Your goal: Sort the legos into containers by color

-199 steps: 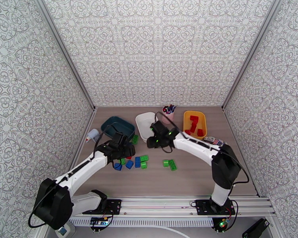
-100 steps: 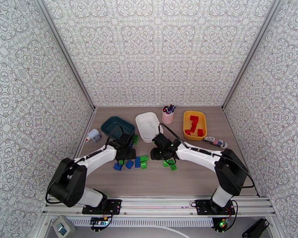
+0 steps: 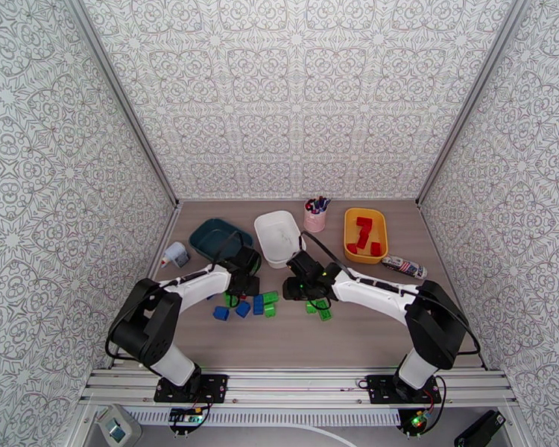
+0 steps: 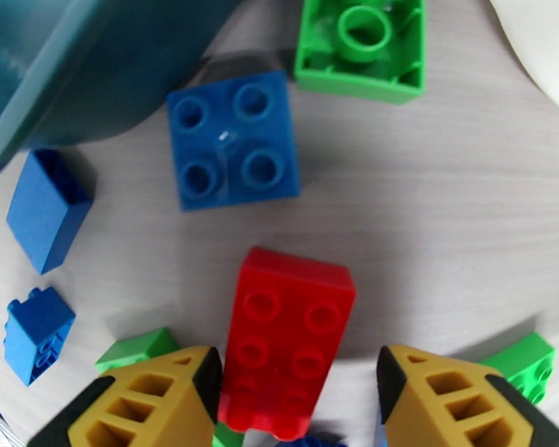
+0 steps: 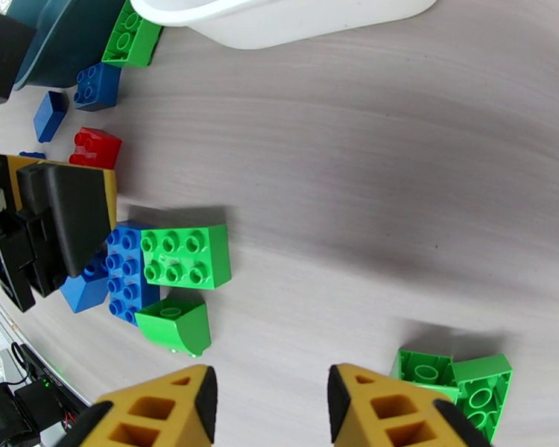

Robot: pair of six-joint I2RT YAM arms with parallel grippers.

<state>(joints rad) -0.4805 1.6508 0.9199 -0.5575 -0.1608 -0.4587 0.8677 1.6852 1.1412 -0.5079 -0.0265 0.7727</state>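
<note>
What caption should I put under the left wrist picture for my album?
Left gripper open around a red lego, a blue lego and a green lego lying just beyond.

The right tool (image 5: 270,404) hangs with its jaws apart over bare tabletop (image 5: 369,180). A pair of green legos (image 5: 458,385) lies just to its right. Further left, a green brick (image 5: 186,256) touches a blue brick (image 5: 130,273). The white tub (image 5: 279,16) sits along the far edge.

Dark teal tub (image 3: 202,232), white tub (image 3: 279,231), yellow tub (image 3: 377,220); red lego (image 4: 287,340), blue lego (image 4: 231,139), green lego (image 4: 359,42); table (image 3: 369,329) shows grey-brown wood grain (walls (image 3: 294,91) wear grey-white ornamental tracery).
</note>
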